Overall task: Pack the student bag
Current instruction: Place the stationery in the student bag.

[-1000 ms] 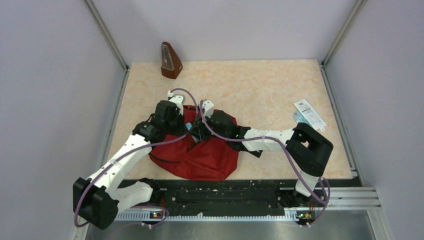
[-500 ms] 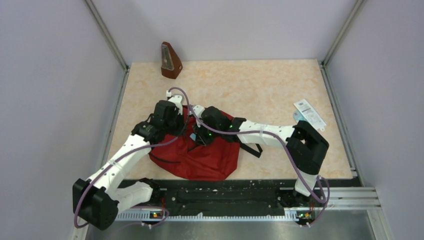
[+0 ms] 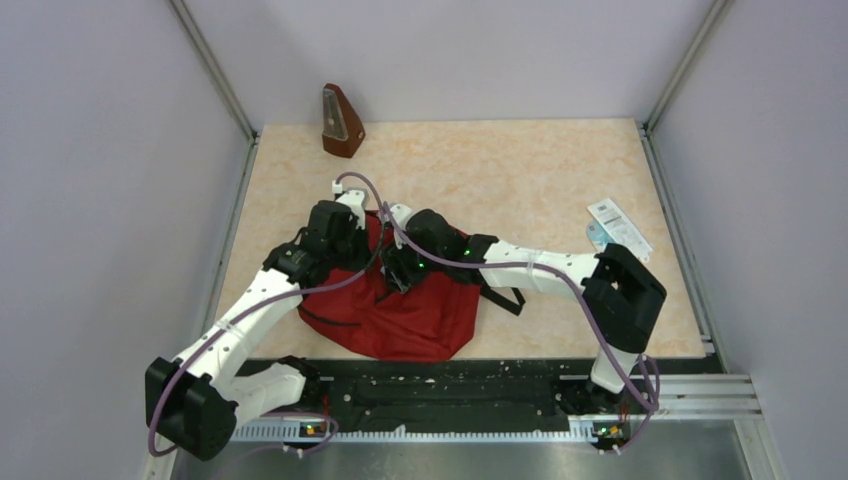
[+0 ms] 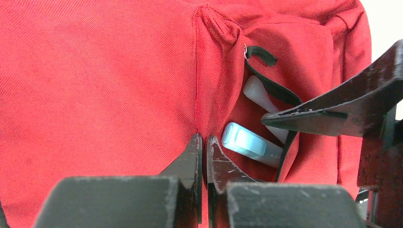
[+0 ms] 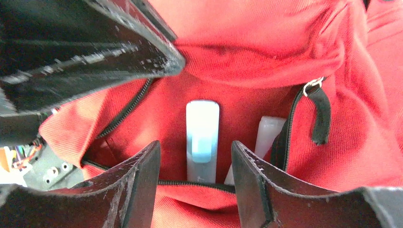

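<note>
The dark red student bag (image 3: pixel 405 318) lies at the near middle of the table. My left gripper (image 4: pixel 203 141) is shut on a fold of its fabric beside the unzipped pocket, holding the pocket mouth up (image 3: pixel 368 256). Inside the pocket lie a light blue stick-shaped item (image 5: pixel 203 135) and a white one (image 5: pixel 269 134). My right gripper (image 5: pixel 196 153) hovers just over the pocket's zipper edge, open, its fingers either side of the blue item without touching it (image 3: pixel 396 270). One right finger (image 4: pixel 332 113) shows in the left wrist view.
A brown metronome-shaped object (image 3: pixel 341 124) stands at the far left corner. A white and teal packet (image 3: pixel 618 228) lies near the right edge. A black strap (image 3: pixel 503 298) trails from the bag's right side, and a black zipper pull (image 5: pixel 319 114) hangs at the pocket's end.
My right gripper moved slightly over the pocket and its jaws opened, leaving the light blue item lying inside. The left gripper kept its hold on the fabric.
</note>
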Controlling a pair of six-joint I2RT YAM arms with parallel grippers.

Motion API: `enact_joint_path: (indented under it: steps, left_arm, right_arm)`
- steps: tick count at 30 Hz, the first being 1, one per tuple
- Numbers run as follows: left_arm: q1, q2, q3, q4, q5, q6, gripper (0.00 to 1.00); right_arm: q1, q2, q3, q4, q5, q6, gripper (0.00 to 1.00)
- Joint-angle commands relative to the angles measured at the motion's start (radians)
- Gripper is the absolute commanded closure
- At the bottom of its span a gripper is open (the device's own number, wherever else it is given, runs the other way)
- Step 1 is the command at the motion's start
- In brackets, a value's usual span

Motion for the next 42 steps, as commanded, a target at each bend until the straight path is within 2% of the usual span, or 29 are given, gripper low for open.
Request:
enact_joint_path:
  steps: [1,7,11,21,25,32,36,38,42]
  left_arm:
    - [-0.005,-0.021,0.027,0.058,0.003,0.024,1.00]
    - [-0.004,-0.021,0.024,0.058,0.003,0.024,1.00]
    - [-0.004,-0.022,0.026,0.058,0.003,0.024,1.00]
    - [-0.004,-0.024,0.027,0.058,0.003,0.024,1.00]
    - [-0.004,-0.025,0.026,0.058,0.003,0.024,1.00]
    - [-0.004,-0.022,0.026,0.058,0.003,0.024,1.00]
    - [-0.003,-0.020,0.026,0.058,0.003,0.024,1.00]
    - [-0.004,-0.019,0.027,0.058,0.003,0.024,1.00]
    - [-0.004,-0.023,0.027,0.058,0.003,0.024,1.00]
  right_arm:
    - [0.002,-0.059,-0.003,0.130,0.021,0.010,0.45]
    - [0.004,0.010,0.042,0.189,0.038,-0.009,0.48]
    - [0.002,0.038,0.055,0.185,0.025,-0.014,0.60]
    - [0.002,0.043,0.014,0.143,-0.009,-0.032,0.80]
    - [0.002,-0.002,-0.045,0.113,0.001,-0.033,0.84]
    - [0.003,-0.086,-0.088,0.083,-0.004,-0.029,0.84]
    - [0.003,-0.105,-0.055,0.068,-0.004,-0.022,0.74]
    - [0.003,-0.113,-0.021,0.034,0.053,-0.021,0.67]
    - [0.002,-0.132,0.055,-0.081,0.234,-0.062,0.42]
